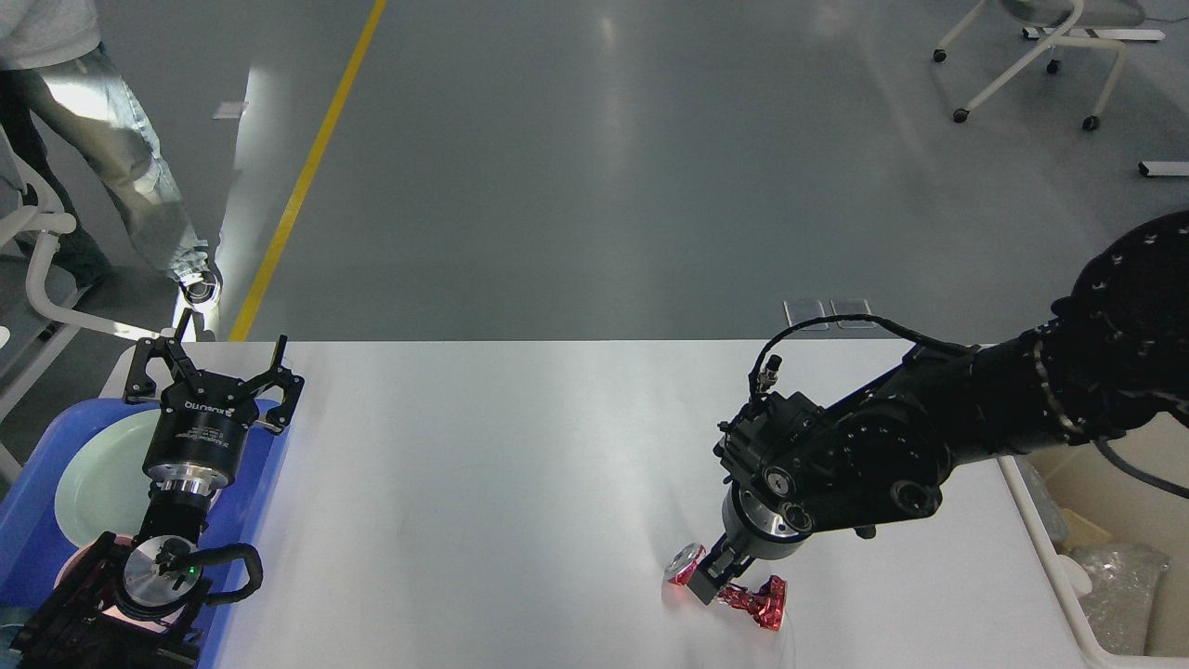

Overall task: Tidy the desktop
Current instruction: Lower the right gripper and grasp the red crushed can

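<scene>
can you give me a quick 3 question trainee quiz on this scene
1. True or false: the right gripper is above the red wrapper on the desktop.
2. What does the left gripper hang over? A) blue tray B) bin C) chair
3. Fill in: the plate lies in the ____.

Key: 1 true; 2 A; 3 blue tray.

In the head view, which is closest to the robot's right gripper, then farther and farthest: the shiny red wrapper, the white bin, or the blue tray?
1. Red wrapper: under the right gripper, on the desktop.
2. White bin: off the table's right edge, farther away.
3. Blue tray: far left, under the left gripper, farthest.
</scene>
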Robot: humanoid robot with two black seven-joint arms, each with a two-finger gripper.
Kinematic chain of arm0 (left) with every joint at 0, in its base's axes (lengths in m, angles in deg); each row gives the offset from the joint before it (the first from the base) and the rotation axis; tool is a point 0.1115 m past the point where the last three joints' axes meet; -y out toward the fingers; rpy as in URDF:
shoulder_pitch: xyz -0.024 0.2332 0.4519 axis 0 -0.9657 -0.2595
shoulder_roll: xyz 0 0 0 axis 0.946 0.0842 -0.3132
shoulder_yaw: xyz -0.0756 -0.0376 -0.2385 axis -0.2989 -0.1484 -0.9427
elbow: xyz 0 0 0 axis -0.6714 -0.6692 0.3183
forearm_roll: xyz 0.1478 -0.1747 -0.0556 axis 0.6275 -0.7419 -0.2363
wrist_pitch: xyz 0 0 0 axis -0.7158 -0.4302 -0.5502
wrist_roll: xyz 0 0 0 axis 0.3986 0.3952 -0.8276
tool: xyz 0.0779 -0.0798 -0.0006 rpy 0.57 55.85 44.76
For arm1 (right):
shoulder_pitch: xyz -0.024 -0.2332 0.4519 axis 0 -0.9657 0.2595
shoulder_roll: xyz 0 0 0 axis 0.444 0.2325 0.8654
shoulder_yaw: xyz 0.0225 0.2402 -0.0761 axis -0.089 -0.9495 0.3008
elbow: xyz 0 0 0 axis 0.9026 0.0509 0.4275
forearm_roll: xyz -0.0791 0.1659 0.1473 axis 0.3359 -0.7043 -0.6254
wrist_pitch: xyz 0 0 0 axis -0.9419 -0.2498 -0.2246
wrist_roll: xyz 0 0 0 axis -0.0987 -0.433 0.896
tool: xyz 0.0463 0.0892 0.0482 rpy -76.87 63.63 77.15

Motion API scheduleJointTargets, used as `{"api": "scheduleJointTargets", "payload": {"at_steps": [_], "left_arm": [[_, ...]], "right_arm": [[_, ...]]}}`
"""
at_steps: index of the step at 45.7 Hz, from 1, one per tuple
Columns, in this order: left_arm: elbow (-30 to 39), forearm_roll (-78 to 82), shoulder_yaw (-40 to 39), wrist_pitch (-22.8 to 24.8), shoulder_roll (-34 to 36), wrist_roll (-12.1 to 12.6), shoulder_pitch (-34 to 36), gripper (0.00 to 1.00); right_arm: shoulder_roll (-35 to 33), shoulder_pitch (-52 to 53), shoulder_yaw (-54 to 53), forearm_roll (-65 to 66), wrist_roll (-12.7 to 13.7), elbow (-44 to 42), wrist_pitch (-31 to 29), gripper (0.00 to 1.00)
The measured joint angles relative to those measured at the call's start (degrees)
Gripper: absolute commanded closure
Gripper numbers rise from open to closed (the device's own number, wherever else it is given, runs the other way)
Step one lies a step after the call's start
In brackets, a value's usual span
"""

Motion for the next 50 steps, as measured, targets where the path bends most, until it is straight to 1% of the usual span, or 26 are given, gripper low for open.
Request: {"api": "scheduleJointTargets", "payload": {"at_steps": [5,8,12,17,20,24,26,29,31,33,34,35,37,38,39,40,50], "left_arm": [[0.0,0.0,0.0,0.0,0.0,0.0,0.0,0.03],[0.0,0.0,0.0,0.0,0.0,0.0,0.0,0.03],[0.0,0.0,0.0,0.0,0.0,0.0,0.0,0.03],[0.0,0.0,0.0,0.0,0.0,0.0,0.0,0.03],[0.0,0.0,0.0,0.0,0.0,0.0,0.0,0.03],[0.0,0.0,0.0,0.0,0.0,0.0,0.0,0.03],[0.0,0.0,0.0,0.0,0.0,0.0,0.0,0.03],[0.0,0.0,0.0,0.0,0.0,0.0,0.0,0.03],[0.0,0.0,0.0,0.0,0.0,0.0,0.0,0.03],[0.0,0.0,0.0,0.0,0.0,0.0,0.0,0.03],[0.0,0.0,0.0,0.0,0.0,0.0,0.0,0.03],[0.0,0.0,0.0,0.0,0.0,0.0,0.0,0.03],[0.0,0.0,0.0,0.0,0.0,0.0,0.0,0.03],[0.0,0.0,0.0,0.0,0.0,0.0,0.0,0.03],[0.0,0.0,0.0,0.0,0.0,0.0,0.0,0.03],[0.0,0.0,0.0,0.0,0.0,0.0,0.0,0.03],[0.0,0.0,0.0,0.0,0.0,0.0,0.0,0.03]], "right_arm": [[1.1,-4.7,0.2,1.9,0.0,-2.9,1.8,0.10],[2.5,-7.2,0.4,2.9,0.0,-5.1,3.6,0.12],[4.5,-9.5,1.1,3.5,-0.1,-7.6,5.6,0.13],[5.5,-10.9,2.2,3.9,-0.1,-9.0,7.0,0.14],[5.8,-11.5,3.0,4.4,-0.1,-9.2,7.5,0.20],[6.5,-12.0,3.7,5.5,-0.1,-9.3,8.1,0.23],[6.7,-12.0,3.9,5.9,-0.1,-9.3,8.2,0.30],[6.9,-12.1,4.0,6.2,-0.1,-9.3,8.3,0.36],[6.9,-12.2,4.1,6.4,-0.1,-9.3,8.4,0.46],[6.9,-12.3,4.2,6.5,-0.1,-9.3,8.4,0.54],[7.0,-12.3,4.3,6.5,-0.1,-9.3,8.4,0.59],[7.0,-12.4,4.3,6.5,-0.1,-9.3,8.4,0.67],[7.0,-12.4,4.4,6.5,-0.1,-9.3,8.4,0.87],[7.0,-12.4,4.5,6.4,-0.1,-9.3,8.4,0.94],[7.0,-12.4,4.7,6.3,-0.1,-9.3,8.4,0.99],[7.0,-12.4,4.9,6.2,-0.1,-9.3,8.4,1.00],[6.8,-12.2,7.0,5.1,-0.2,-9.4,8.4,1.00]]}}
